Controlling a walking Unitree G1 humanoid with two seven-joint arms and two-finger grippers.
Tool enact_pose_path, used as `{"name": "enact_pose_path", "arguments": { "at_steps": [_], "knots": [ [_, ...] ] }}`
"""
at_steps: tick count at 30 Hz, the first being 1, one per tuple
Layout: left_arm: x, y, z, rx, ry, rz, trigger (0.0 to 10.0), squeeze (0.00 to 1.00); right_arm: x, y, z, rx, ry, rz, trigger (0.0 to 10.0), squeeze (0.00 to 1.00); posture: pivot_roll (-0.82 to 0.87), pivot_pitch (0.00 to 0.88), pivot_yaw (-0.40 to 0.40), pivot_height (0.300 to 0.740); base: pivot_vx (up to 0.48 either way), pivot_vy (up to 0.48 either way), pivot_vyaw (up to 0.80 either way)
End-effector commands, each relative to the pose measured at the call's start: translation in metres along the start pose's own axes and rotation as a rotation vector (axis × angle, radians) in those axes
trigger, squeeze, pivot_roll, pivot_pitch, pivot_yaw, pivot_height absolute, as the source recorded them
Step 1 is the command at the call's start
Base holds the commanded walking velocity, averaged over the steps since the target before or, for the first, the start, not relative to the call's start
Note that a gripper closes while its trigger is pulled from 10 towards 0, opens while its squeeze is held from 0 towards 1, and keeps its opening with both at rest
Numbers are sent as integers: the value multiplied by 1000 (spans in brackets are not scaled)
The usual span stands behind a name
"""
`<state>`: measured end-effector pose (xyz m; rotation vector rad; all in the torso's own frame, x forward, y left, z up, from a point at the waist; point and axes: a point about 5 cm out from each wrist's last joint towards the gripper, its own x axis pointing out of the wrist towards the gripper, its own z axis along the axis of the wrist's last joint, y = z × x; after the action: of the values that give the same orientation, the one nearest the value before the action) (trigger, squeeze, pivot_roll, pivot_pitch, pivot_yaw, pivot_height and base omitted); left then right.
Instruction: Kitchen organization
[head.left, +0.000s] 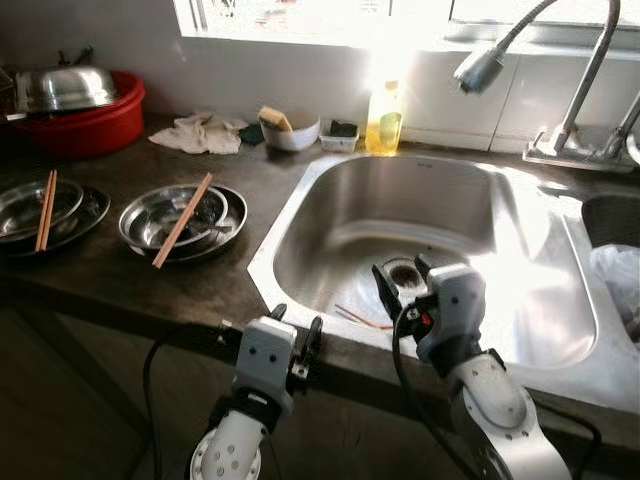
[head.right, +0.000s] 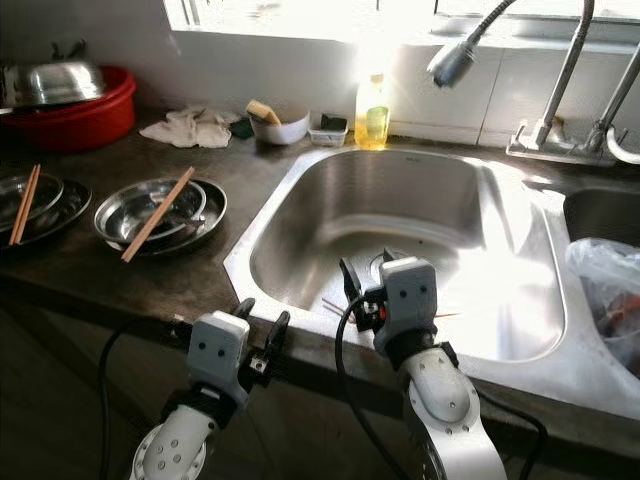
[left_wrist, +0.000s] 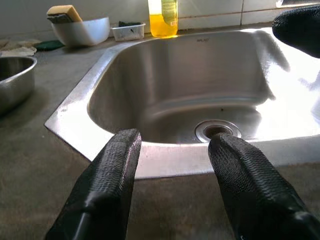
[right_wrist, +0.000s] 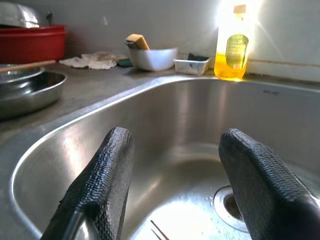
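A steel sink (head.left: 400, 200) is set into the dark counter, with a pair of thin chopsticks (head.left: 360, 318) lying on its bottom near the drain (head.left: 404, 272). My right gripper (head.left: 400, 270) hangs open above the sink over its front part, above the chopsticks (right_wrist: 160, 231). My left gripper (head.left: 297, 318) stands open at the counter's front edge, just outside the sink's near-left corner, nothing between its fingers (left_wrist: 115, 165). On the counter to the left sit two stacks of steel bowls (head.left: 150, 215) (head.left: 25, 205), each with chopsticks (head.left: 182, 220) (head.left: 45, 210) laid across.
A red basin (head.left: 95, 128) holding an upturned steel bowl (head.left: 65, 88) stands at the back left. Along the wall are a crumpled cloth (head.left: 205, 133), a white bowl with a sponge (head.left: 290, 135), a small tray (head.left: 340, 135) and a yellow soap bottle (head.left: 384, 120). The faucet head (head.left: 478, 68) hangs over the sink; a plastic bag (head.left: 615, 275) lies at the right.
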<state>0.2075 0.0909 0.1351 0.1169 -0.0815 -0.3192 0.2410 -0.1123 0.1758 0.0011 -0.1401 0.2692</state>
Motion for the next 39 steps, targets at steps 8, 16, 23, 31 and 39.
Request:
{"name": "enact_pose_path", "arguments": {
  "at_steps": [8,16,23,31,39],
  "knots": [
    [-1,-2,-3,-3,12,-1,10000,0,0,-3,-2,-6,17,-4,10000,0,57,60,-10,740,-289,0,0],
    [-1,-2,-3,-1,11,0,10000,0,1,-2,-2,-7,19,-13,10000,0,59,64,-11,740,-299,0,0],
    [0,-2,-3,0,12,0,10000,0,2,-4,-2,-14,20,-24,10000,0,59,64,-8,740,-299,0,0],
    [-1,-2,-4,2,13,0,10000,0,2,-4,-2,-15,20,-25,10000,0,60,61,-8,740,-300,0,0],
    [-1,-2,-4,4,13,-5,10000,0,2,-4,-4,-18,27,-28,10000,0,60,58,-6,740,-305,0,0]
  ]
}}
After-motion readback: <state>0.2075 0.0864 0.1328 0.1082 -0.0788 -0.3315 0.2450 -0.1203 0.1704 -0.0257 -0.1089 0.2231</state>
